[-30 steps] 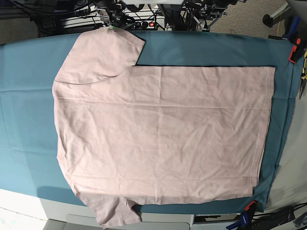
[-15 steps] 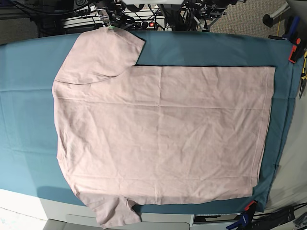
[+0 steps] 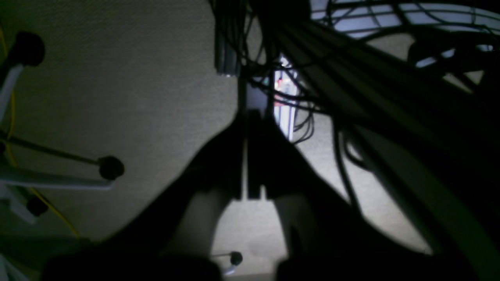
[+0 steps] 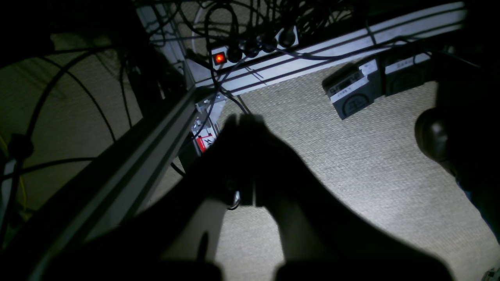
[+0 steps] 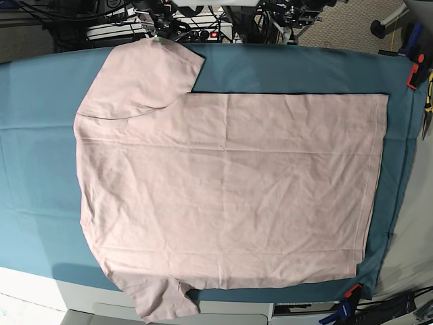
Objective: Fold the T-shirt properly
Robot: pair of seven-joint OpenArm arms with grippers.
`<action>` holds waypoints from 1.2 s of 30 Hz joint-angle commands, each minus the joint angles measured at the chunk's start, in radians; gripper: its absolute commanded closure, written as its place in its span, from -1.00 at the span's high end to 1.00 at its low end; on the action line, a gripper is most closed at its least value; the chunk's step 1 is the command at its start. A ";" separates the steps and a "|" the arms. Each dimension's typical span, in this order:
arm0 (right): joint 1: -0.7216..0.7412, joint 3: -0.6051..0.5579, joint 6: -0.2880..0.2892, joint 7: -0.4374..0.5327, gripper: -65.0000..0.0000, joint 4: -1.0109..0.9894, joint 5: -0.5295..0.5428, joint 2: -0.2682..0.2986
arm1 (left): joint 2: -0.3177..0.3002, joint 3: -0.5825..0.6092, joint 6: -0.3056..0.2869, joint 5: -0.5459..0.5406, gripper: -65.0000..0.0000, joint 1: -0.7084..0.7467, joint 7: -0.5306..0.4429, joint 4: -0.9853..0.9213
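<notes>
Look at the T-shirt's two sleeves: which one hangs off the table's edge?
The sleeve at the bottom of the base view hangs past the tablecloth edge. The other sleeve lies flat on the cloth at the top.

The T-shirt lies with its lower sleeve wholly in view, just above the base view's bottom edge. Both wrist views are dark: the left gripper and right gripper show only as black silhouettes, detail lost.
</notes>
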 commanded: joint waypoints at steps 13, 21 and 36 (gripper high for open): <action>-0.248 0.002 -0.001 -0.026 -1.00 0.291 -0.082 0.118 | -0.175 -0.004 0.004 -0.003 -1.00 0.349 0.072 0.476; -0.547 0.002 -0.001 -0.036 -1.00 0.644 -0.082 0.177 | -0.199 -0.112 0.003 -0.005 -1.00 0.690 0.155 0.896; -1.001 0.093 0.000 -0.327 -1.00 1.447 -0.025 0.303 | -0.413 -0.229 -0.004 -0.143 -1.00 1.212 0.477 1.773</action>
